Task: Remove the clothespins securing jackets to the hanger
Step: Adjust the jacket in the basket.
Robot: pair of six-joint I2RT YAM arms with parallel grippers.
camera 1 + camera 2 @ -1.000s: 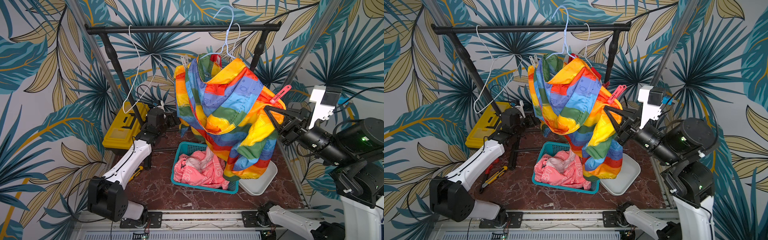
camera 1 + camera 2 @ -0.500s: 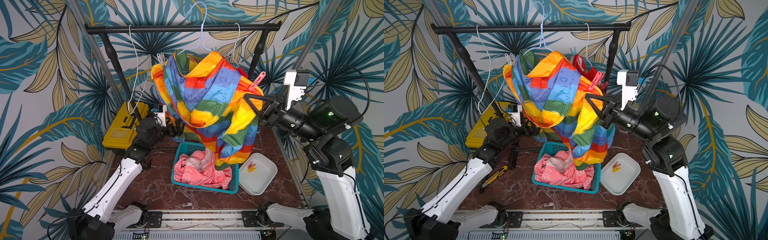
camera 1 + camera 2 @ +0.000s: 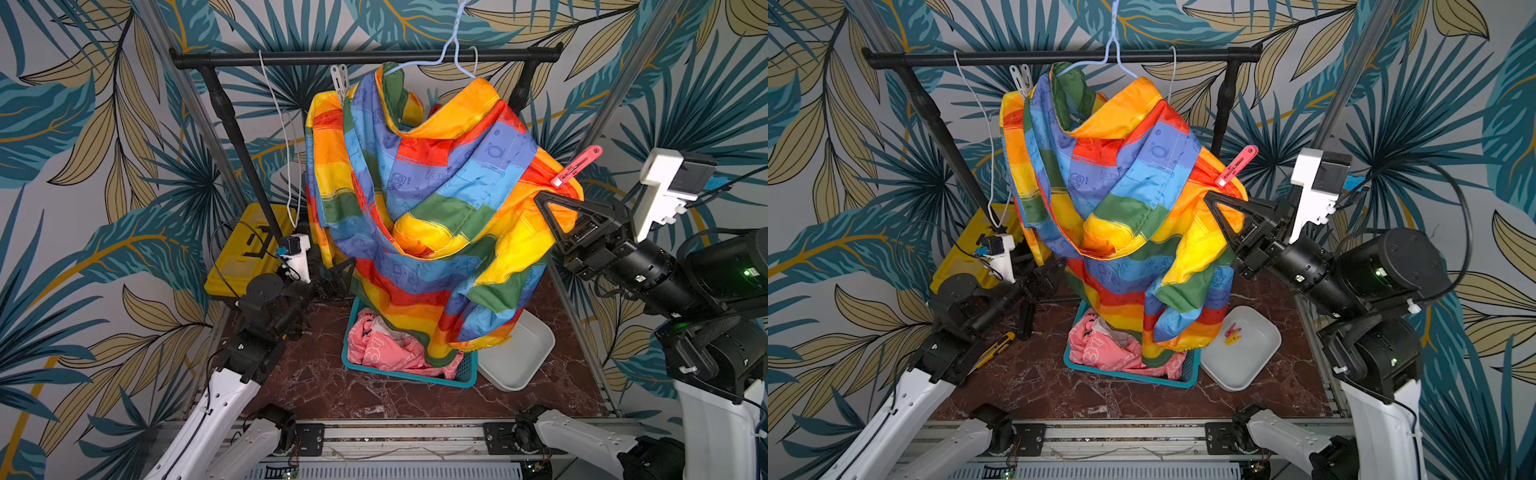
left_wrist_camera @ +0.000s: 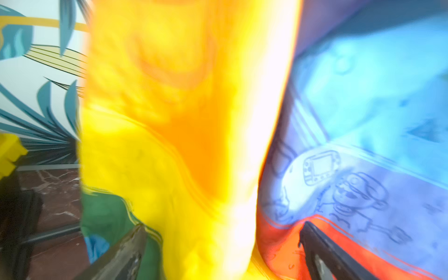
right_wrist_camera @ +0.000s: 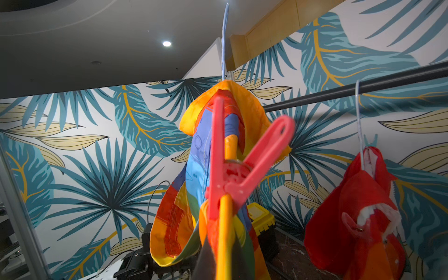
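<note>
Pink clothespin (image 3: 577,165), one, clipped on the rainbow jacket (image 3: 415,187) at the hanger (image 5: 224,38) end; my right gripper (image 3: 545,205) pinches fabric just beneath, I judge to steady it; left gripper (image 4: 221,234) spread wide at the hem

Rainbow-striped jacket (image 3: 419,199), pink clothespin (image 3: 577,165), teal basket (image 3: 464,372), white tray (image 3: 519,357), teal-and-gold leaf wallpaper (image 3: 83,166)

The rainbow-striped jacket (image 3: 436,199) and its blue hanger (image 3: 451,54), which had swung left half a second ago, are back toward the right along the rail (image 3: 332,58). The right claw (image 3: 542,201) has risen a little with the jacket. The left claw (image 3: 340,276) sits higher than a second ago.
</note>
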